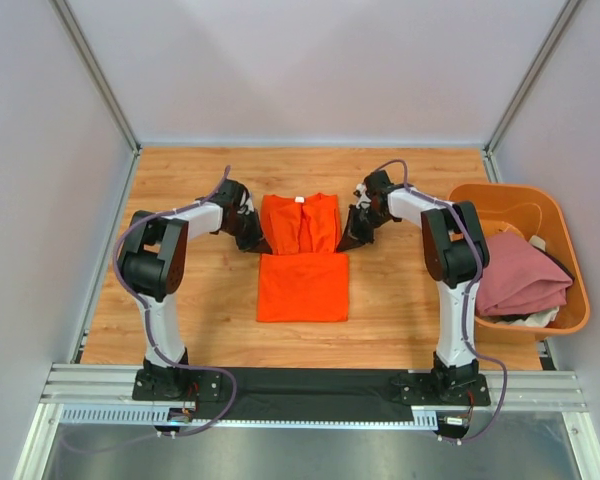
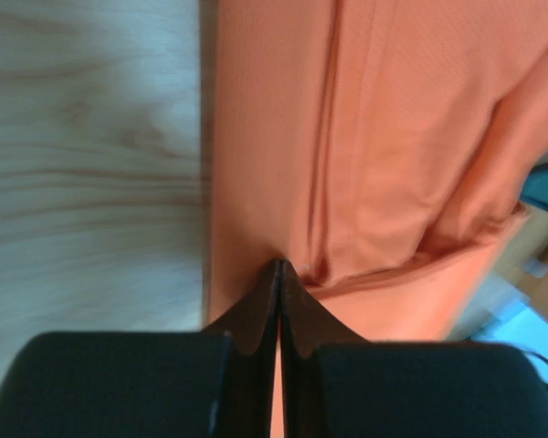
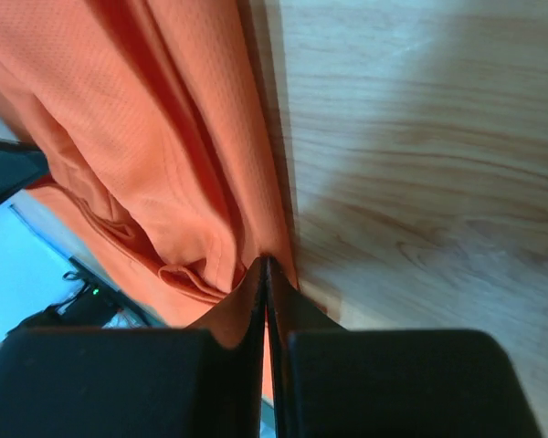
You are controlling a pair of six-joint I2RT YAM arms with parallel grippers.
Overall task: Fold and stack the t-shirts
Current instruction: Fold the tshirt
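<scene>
The orange t-shirt lies flat in the middle of the wooden desk, collar toward the far wall and both sleeves turned inward over the chest. A crease runs across it about halfway down, so the upper half looks narrower and rumpled and the lower half is a smooth rectangle.

The left pincer sits at the shirt's left edge, right at that crease. In its wrist view the two dark fingers are pressed together with a thin strip of orange cloth pinched between the tips. The right pincer mirrors it at the right edge, also clamped tight on the shirt's side fold. Whether the pinched edges are raised off the desk is hard to judge from these views.

Well to the right, an orange plastic tub stands at the desk's edge (beside the right arm), holding a crumpled pink t-shirt.
</scene>
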